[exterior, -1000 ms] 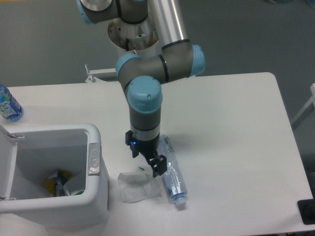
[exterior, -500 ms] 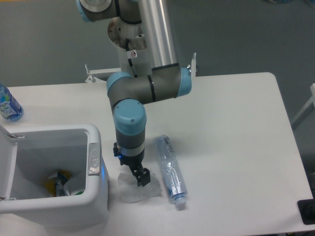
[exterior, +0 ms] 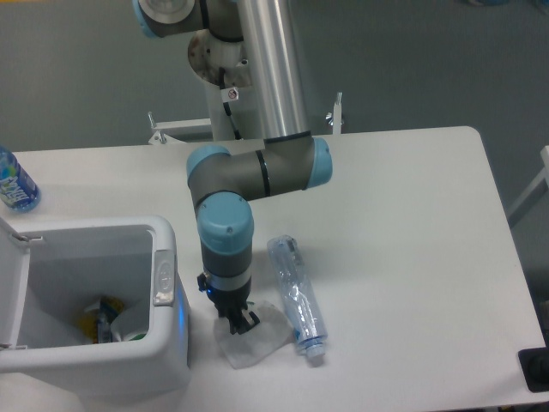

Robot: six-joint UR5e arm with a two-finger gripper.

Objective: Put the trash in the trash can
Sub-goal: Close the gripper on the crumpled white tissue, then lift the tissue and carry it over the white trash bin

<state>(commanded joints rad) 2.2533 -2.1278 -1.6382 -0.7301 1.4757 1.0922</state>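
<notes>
White tissue point(exterior: 257, 339) and crushed bottle point(exterior: 298, 296) lie on the surface point(exterior: 412, 223), outside the trash can point(exterior: 94, 300); the claw point(exterior: 240, 324) presses the tissue, grip unclear.

White worktop point(exterior: 403, 215) carries: open trash can point(exterior: 163, 343) front-left, tissue point(exterior: 257, 339) beside it, crushed bottle point(exterior: 298, 296) touching tissue, blue-label bottle point(exterior: 13, 180) at far-left edge.

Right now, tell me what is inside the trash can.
The trash can is open. At its bottom lie some scraps, yellow, white and dark; I cannot tell what they are. The near wall hides the rest of the floor.
</notes>
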